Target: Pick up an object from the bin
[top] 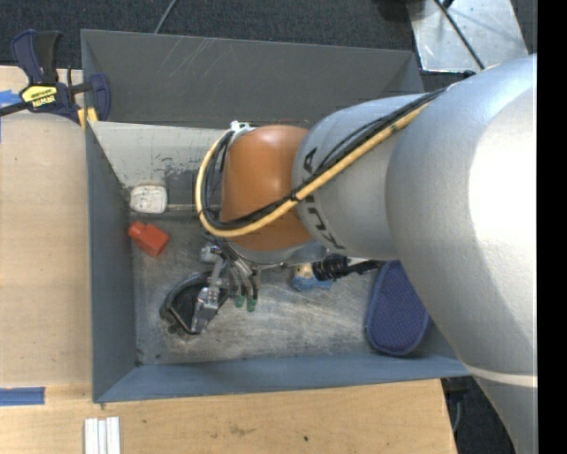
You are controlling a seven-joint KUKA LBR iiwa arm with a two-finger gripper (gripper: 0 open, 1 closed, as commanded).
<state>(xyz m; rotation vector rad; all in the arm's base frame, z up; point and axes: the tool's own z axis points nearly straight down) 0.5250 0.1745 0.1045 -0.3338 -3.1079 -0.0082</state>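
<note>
nothing looks lifted yet, so the pick is not yet done. in the bin [111,282], a red block [150,239] lies at 9 o'clock. a glossy black thing [181,308] rests on the floor, just at the gripper's [228,296] 8 o'clock. whether the gripper is spread or pinching, i cannot tell.

The hand [228,296] partly hides the black thing [179,307] beneath it.

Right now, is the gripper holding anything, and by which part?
It cannot be told. The gripper sits down against a black curved thing at the lower left of the bin, but no grasp on it is visible.
</note>
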